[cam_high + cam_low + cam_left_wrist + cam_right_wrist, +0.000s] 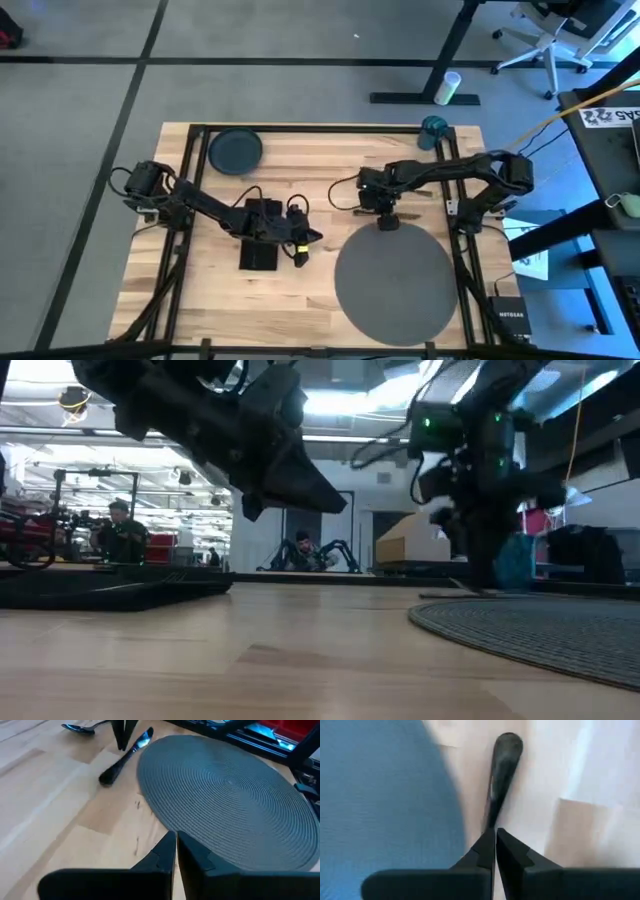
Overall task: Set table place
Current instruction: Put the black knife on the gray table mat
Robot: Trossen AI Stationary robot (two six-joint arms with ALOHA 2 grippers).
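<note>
My right fingers (495,837) are pressed together, their tips down at the table (300,295) on the thin neck of a dark-handled utensil (501,775) whose rounded handle end reaches away in front of them; whether they truly pinch it I cannot tell. The round grey placemat (395,280) lies just beside these fingers, its far edge nearly under them. My left fingers (175,852) are also closed, empty, hovering above the wood near the placemat's rim, with the black napkin (260,255) beneath my left arm. The dark plate (236,150) and teal cup (433,127) sit well beyond, at the table's far edge.
</note>
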